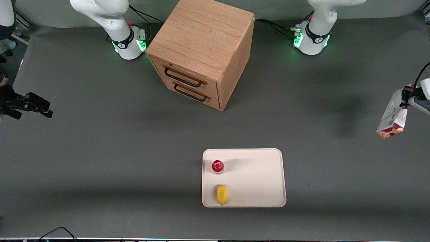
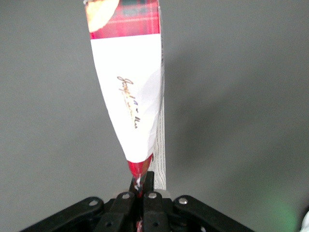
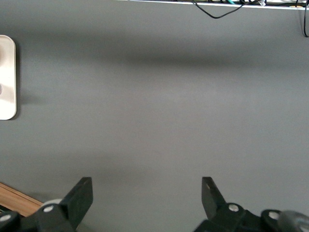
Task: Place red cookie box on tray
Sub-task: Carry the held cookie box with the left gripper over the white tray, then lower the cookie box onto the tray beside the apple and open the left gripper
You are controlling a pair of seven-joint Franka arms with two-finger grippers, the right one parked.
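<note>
The long, narrow dark red cookie box with its white patch is hanging in the air at the working arm's end of the counter, tilted, its upper end pinched between the fingers of the left arm's black hand. It is hovering well apart from the flat cream-white rectangular tray, which is carrying a small red-capped bottle and a yellow oblong item. The dark grey counter is also bearing a wooden two-drawer cabinet.
</note>
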